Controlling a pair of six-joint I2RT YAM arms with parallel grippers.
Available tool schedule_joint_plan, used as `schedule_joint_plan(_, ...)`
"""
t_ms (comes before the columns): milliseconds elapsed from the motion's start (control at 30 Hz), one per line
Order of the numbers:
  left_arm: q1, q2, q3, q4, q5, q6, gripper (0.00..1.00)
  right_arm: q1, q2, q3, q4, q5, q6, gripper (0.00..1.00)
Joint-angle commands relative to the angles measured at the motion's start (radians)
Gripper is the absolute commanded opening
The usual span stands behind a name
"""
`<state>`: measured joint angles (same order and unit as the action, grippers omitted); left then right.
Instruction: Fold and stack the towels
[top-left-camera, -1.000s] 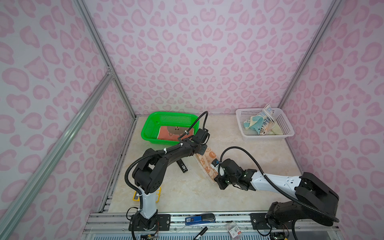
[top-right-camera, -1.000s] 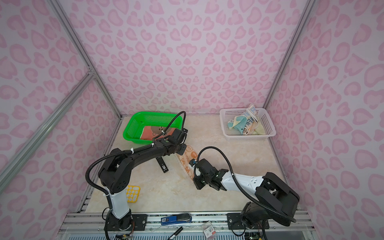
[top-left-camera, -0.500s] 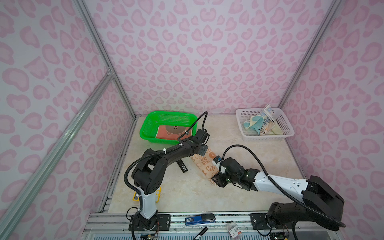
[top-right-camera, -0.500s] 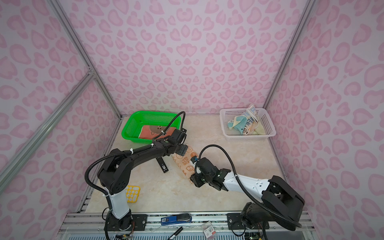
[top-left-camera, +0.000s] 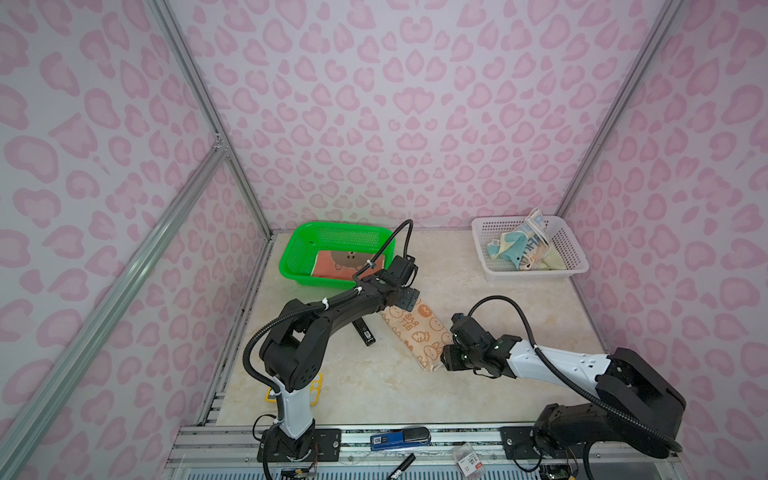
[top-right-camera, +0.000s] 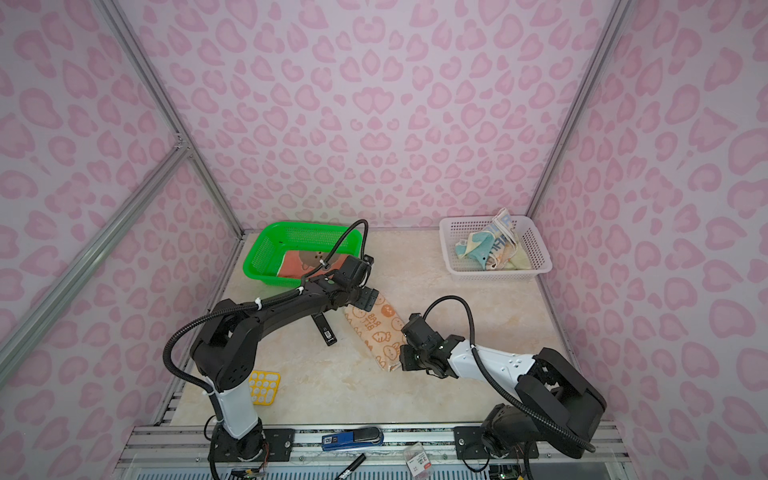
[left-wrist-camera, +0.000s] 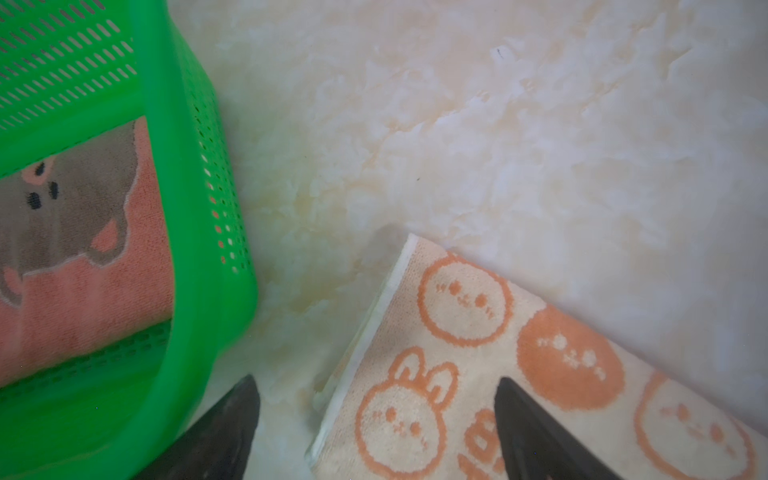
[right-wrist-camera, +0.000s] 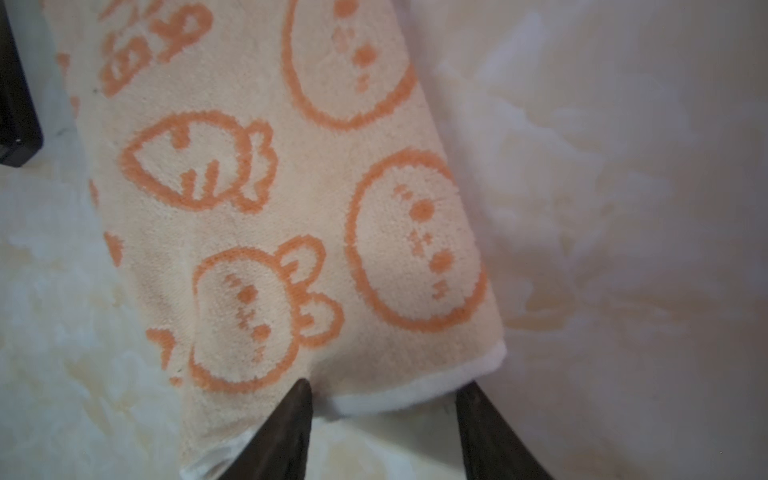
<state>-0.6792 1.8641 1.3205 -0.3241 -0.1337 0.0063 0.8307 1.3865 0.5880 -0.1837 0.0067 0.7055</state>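
1. Beige towel (top-left-camera: 415, 334). Folded into a long strip, with orange rabbit faces, carrots and "RAB BIT" letters facing up. It lies flat mid-table (top-left-camera: 540, 307), slanting from near the green basket toward the front right. The far end is at my left gripper and the near end at my right.

2. My left gripper (left-wrist-camera: 374, 415). Jaws spread wide, grasping nothing. It hangs over the strip's far end. In the wrist view one finger (left-wrist-camera: 536, 432) is over the cloth and the other over bare table just beside the hemmed edge. Whether either touches, I cannot tell.

3. My right gripper (right-wrist-camera: 384, 399). Jaws apart, grasping nothing. The strip's white hem lies between the fingers: one fingertip (right-wrist-camera: 291, 424) overlaps the cloth and the other sits by the corner.

4. Green basket (top-left-camera: 291, 257). Back left, just beside the strip's far end. It holds a rust-red towel (top-left-camera: 328, 268), lying flat with a brown animal face up.

5. White basket (top-left-camera: 575, 266). Back right, well apart from the strip. It holds crumpled towels (top-left-camera: 519, 249), light blue and cream with letters, in a heap. One pokes above the rim.

6. Sundries. A black bar (top-left-camera: 363, 332) lies on the table left of the strip, near it but apart. A yellow piece (top-right-camera: 264, 386) lies front left by my left arm's base.
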Motion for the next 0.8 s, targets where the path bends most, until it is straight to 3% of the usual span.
schedule_joint_plan(0,0.001,-0.013,0.014,-0.018,0.021,-0.017,0.91,-0.005,0.036,-0.007,0.034,-0.017,0.040,0.53)
schedule_joint_plan(100,0.000,-0.005,0.025,-0.031,0.028,-0.026,0.92,-0.028,0.079,0.009,0.052,-0.006,0.027,0.44)
schedule_joint_plan(200,0.001,-0.004,0.027,-0.036,0.037,-0.032,0.93,-0.066,0.094,0.017,0.051,0.007,0.008,0.18)
schedule_joint_plan(367,0.000,0.011,0.057,-0.081,0.064,-0.050,0.95,-0.172,0.086,0.062,-0.043,0.047,-0.106,0.04)
schedule_joint_plan(667,0.000,0.028,0.074,-0.102,0.158,-0.144,0.99,-0.374,0.163,0.269,-0.179,0.109,-0.445,0.05)
schedule_joint_plan(767,0.000,0.041,0.077,-0.116,0.188,-0.193,0.99,-0.430,0.218,0.329,-0.149,0.026,-0.488,0.09)
